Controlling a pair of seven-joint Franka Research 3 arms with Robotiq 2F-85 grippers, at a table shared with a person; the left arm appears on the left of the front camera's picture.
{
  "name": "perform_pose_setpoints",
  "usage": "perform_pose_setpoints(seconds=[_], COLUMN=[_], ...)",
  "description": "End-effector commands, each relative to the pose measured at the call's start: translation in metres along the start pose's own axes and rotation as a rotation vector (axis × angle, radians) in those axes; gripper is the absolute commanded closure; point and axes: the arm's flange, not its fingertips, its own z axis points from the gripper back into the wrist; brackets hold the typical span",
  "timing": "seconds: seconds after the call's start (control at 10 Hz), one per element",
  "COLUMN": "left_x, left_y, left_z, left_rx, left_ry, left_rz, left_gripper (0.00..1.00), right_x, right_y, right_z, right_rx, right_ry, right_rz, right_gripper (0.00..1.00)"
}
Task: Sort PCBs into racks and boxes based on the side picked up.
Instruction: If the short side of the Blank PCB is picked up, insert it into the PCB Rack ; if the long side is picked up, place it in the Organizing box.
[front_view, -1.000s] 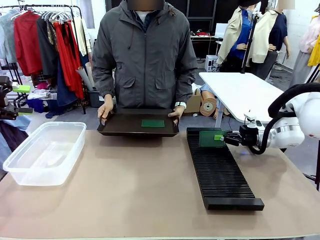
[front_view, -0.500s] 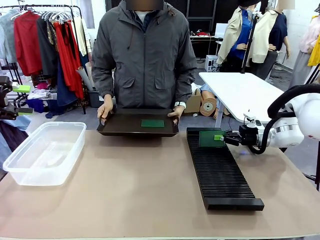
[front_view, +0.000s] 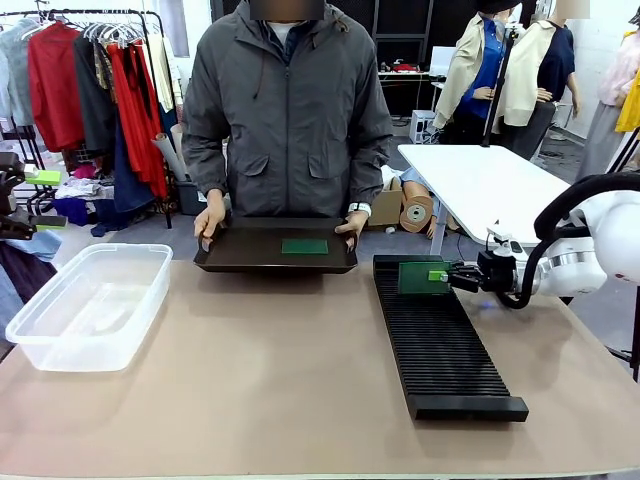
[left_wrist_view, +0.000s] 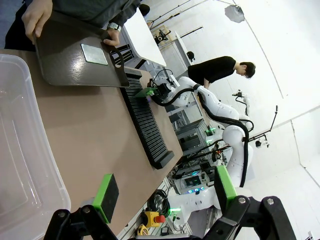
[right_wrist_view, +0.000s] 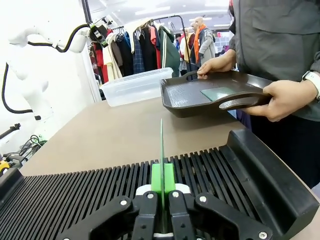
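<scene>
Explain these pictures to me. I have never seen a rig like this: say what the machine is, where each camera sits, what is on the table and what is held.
Two white robot arms share a table with a person. The front view looks across the table at that person. Each wrist view looks along one gripper's own fingers. The right gripper is shut on a green PCB, a circuit board, holding it upright on edge at the far end of the black slotted rack. The left gripper is open and empty, beside the clear tub. The person holds a black tray at the far edge, and a second PCB lies flat in it.
</scene>
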Motion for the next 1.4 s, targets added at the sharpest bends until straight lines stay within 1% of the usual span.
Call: perform_pose_setpoints(seconds=[0.0, 0.8, 1.3], left_x=[-0.0001, -0.0001, -0.0001], left_y=[-0.0013, -0.0013, -0.0013], left_z=[0.0008, 0.0008, 0.0008], left_rx=[0.001, 0.001, 0.001], left_ry=[0.004, 0.004, 0.004], left_rz=[0.003, 0.003, 0.003], left_gripper=[0.00, 0.00, 0.00], right_x=[0.0010, 0.0028, -0.0014], right_y=[-0.0066, -0.0078, -0.0060], right_z=[-0.0005, -0.0008, 0.0001], right_rx=[0.050, 0.056, 0.057], right_ry=[0.000, -0.016, 0.028], right_rz=[-0.036, -0.027, -0.025], right_gripper=[1.00, 1.00, 1.00])
